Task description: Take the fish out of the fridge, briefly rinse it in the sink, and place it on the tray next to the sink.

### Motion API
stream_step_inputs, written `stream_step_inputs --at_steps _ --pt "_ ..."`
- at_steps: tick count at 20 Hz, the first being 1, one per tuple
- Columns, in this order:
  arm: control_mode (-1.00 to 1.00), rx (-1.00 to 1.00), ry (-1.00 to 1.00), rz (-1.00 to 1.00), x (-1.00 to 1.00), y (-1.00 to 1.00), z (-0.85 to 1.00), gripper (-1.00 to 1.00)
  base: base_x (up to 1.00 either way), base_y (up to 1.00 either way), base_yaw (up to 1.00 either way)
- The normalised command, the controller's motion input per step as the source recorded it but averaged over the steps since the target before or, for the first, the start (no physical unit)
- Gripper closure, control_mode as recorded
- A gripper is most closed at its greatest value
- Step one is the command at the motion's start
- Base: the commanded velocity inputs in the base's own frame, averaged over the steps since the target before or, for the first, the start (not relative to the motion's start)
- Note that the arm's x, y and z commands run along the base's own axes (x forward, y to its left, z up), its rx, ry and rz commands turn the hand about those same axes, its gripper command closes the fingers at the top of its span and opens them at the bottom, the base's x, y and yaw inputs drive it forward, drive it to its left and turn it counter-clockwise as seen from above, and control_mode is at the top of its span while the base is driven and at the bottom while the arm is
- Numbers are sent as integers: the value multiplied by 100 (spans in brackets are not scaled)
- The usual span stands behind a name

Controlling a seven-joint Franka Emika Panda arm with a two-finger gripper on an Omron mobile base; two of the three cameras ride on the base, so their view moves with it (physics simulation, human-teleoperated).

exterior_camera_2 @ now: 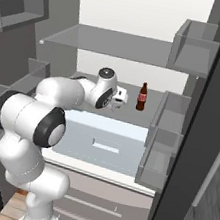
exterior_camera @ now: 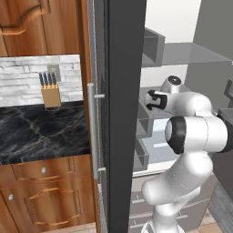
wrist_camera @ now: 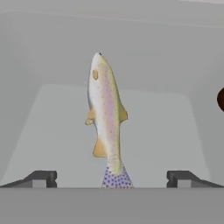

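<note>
The fish point(wrist_camera: 105, 118), slim and silvery with a pink stripe and yellowish fins, lies on a pale grey shelf inside the open fridge point(exterior_camera_2: 118, 45). In the hand view it lies lengthwise, head away from me and spotted tail nearest. My gripper point(wrist_camera: 111, 178) is open, and its two dark fingertips point(wrist_camera: 41, 177) stand wide on either side of the tail without touching it. In the right base view the gripper point(exterior_camera_2: 119, 97) reaches in over the middle shelf. The sink and the tray are out of view.
A brown bottle point(exterior_camera_2: 142, 97) stands on the same shelf right of my hand. Below is a pale drawer point(exterior_camera_2: 106, 142); door bins point(exterior_camera_2: 166, 136) line the right. The dark fridge door point(exterior_camera: 123, 91) with its silver handle point(exterior_camera: 93, 132) stands open beside a marble counter point(exterior_camera: 41, 132) and knife block point(exterior_camera: 50, 91).
</note>
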Motion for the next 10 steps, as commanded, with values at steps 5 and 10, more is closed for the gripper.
stream_step_inputs --at_steps 5,10 --pt "-100 0 0 0 31 -8 -21 -100 0 0 0" --pt "-100 1 0 1 25 0 -22 -100 0 0 0"
